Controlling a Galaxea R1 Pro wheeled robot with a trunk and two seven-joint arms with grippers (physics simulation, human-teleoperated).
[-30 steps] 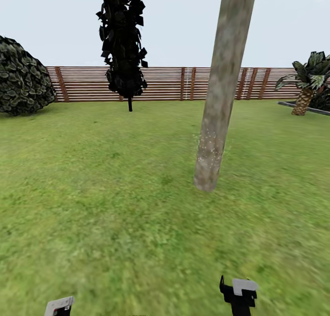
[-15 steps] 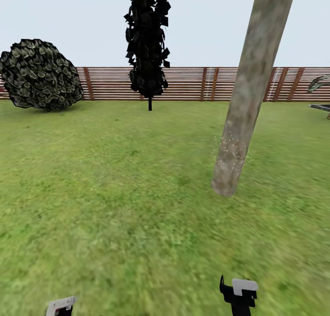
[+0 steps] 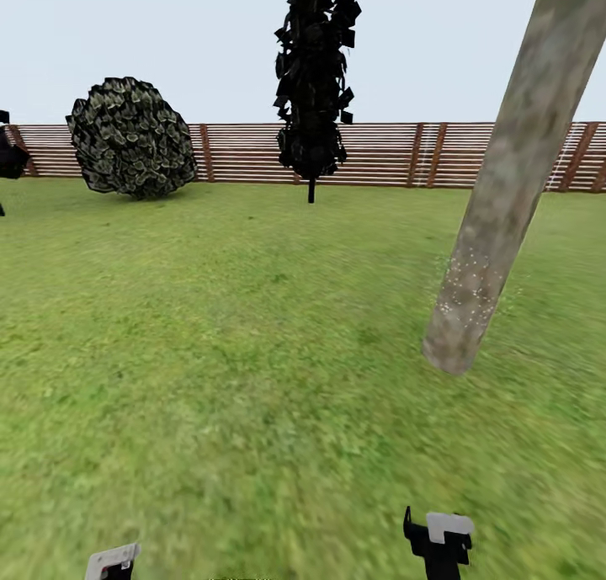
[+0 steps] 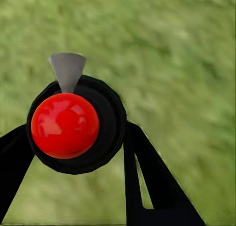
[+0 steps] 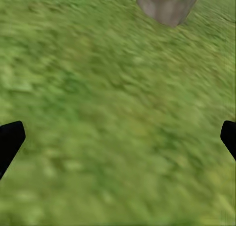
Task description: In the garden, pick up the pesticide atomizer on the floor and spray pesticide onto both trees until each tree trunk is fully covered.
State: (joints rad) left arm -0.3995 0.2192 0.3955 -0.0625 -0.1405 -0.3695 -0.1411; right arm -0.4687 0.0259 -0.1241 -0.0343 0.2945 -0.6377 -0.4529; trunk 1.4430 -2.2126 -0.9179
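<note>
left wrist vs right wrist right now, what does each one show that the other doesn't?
Left wrist view: the pesticide atomizer seen from above, red top inside a dark body with a grey nozzle, clamped between the left tool fingers.

Right wrist view: the base of a tree trunk in mottled grey-brown bark, and the right tool with its two dark fingertips wide apart at the picture's edges, nothing between them.

Both: blurred green grass lawn beneath the tool.

Tree trunk (image 3: 505,201) top cut off
</note>
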